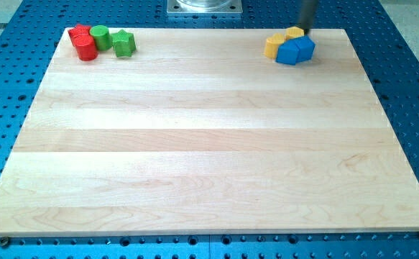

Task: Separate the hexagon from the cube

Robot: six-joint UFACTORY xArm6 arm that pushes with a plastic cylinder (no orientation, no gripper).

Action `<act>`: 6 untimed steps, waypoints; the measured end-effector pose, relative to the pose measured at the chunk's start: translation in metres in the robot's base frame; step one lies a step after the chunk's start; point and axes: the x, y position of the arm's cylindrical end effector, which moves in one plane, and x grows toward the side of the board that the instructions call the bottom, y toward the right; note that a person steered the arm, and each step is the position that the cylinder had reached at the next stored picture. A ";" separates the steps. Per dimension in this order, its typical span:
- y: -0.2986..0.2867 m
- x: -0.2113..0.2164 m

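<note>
Several blocks cluster at the view's top right. A blue cube touches a second blue block on its left. A yellow hexagon-like block sits just above them, and another yellow block lies to the left, against the blue pair. My tip comes down from the view's top edge and stands just right of the upper yellow block, at the board's top edge. I cannot tell whether it touches the block.
At the view's top left lie two red blocks, a green cylinder and a green star, close together. The wooden board rests on a blue perforated table. A metal base is at the top centre.
</note>
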 end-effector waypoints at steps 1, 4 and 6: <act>-0.004 0.044; -0.049 0.039; -0.045 -0.004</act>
